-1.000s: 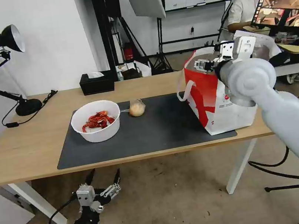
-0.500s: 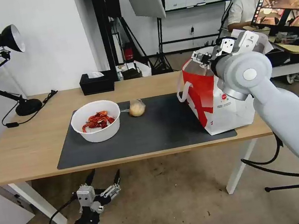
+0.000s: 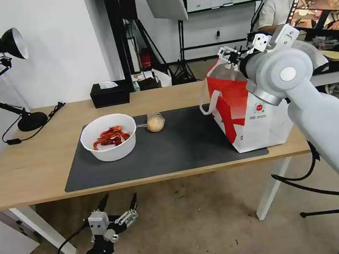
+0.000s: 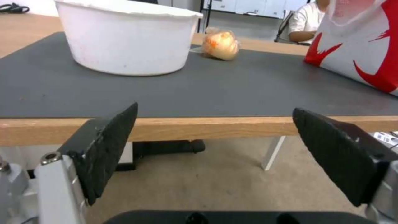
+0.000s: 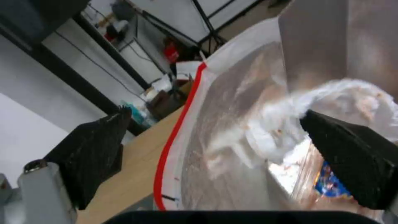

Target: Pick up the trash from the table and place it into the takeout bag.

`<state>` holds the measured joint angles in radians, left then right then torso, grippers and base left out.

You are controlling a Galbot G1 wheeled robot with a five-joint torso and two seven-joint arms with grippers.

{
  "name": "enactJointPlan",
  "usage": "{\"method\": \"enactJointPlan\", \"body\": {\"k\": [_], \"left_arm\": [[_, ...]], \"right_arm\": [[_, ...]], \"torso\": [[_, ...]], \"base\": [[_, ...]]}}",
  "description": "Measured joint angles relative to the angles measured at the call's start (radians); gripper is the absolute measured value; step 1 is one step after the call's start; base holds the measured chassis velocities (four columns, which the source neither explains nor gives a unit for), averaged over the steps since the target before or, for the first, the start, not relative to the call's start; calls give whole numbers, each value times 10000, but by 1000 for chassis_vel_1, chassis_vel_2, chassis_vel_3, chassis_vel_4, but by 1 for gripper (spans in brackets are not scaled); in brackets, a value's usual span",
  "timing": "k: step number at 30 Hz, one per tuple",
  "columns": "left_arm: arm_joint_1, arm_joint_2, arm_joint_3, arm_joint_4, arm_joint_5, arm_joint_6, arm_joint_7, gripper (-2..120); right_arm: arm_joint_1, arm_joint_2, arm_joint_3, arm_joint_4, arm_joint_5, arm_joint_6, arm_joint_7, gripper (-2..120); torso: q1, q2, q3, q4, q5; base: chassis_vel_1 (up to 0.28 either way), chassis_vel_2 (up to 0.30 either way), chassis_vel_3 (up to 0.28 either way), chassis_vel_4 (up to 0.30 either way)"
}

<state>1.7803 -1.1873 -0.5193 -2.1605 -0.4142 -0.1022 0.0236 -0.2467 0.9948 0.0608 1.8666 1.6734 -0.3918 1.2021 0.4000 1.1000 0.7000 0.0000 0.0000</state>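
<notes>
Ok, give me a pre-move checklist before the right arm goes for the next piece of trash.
1. Right tool open and empty, above the takeout bag: ok.
2. Tissue inside bag: ok.
3. Bag upright, mouth open: ok.
4. Bowl and small bag on the mat, apart from each other: ok.
5. Left tool open, in front of the table edge: ok.
6. Room left in bag for bowl: cannot tell.

head cam high; wrist cams close

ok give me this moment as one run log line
right gripper: open, over takeout bag mouth | tissue in bag | left gripper: open, parked in front of table | bowl, small bag on mat
</notes>
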Motion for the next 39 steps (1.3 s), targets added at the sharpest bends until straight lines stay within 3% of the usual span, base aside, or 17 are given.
{"method": "enactJointPlan", "body": {"k": [12, 20, 22, 23, 26, 27, 30, 31, 34, 39], "left_arm": [[-20, 4, -9, 11, 1, -13, 5, 100], [-23, 1, -24, -23, -7, -14, 7, 100], [-33, -9, -23, -34, -8, -15, 9, 100], [-33, -9, -23, -34, -8, -15, 9, 100], [-37, -7, -24, -59, -11, -24, 13, 100], [-37, -7, -24, -59, -11, -24, 13, 100], [-47, 8, -33, -59, -20, -47, 15, 100], [-47, 8, -33, -59, -20, -47, 15, 100], [-44, 12, -35, -100, -29, -50, 16, 100], [-34, 13, -39, -163, -41, -51, 16, 100]], "right_arm": [[130, -6, 12, -29, 390, -104, 331, 100], [-186, -82, -4, 131, -693, -106, -636, 100], [-559, -241, -6, 272, -1748, -34, -1712, 100], [-559, -241, -6, 272, -1748, -34, -1712, 100], [-1301, -658, -22, 552, -3916, 327, -3787, 100], [-1301, -658, -22, 552, -3916, 327, -3787, 100], [-2035, -1146, 70, 964, -6011, 1209, -6518, 100], [-2035, -1146, 70, 964, -6011, 1209, -6518, 100], [-2487, -1478, 94, 1469, -7193, 1824, -7897, 100], [-2856, -1656, 112, 1850, -7689, 2214, -8471, 100]], "torso": [[0, 0, 0, -1, 0], [-1, 0, 0, 0, 0], [0, 0, 0, 2, -2], [0, 0, 0, 2, -2], [0, 0, 0, -2, 3], [0, 0, 0, -2, 3], [0, 0, 0, -2, 0], [0, 0, 0, -2, 0], [0, 0, 0, -1, 0], [-1, 1, 0, 0, -1]], "base": [[0, 0, 0, 0], [0, 0, 0, 0], [0, 0, 0, 0], [0, 0, 0, 0], [0, 0, 0, 0], [0, 0, 0, 0], [0, 0, 0, 0], [0, 0, 0, 0], [0, 0, 0, 0], [0, 0, 0, 0]]}}
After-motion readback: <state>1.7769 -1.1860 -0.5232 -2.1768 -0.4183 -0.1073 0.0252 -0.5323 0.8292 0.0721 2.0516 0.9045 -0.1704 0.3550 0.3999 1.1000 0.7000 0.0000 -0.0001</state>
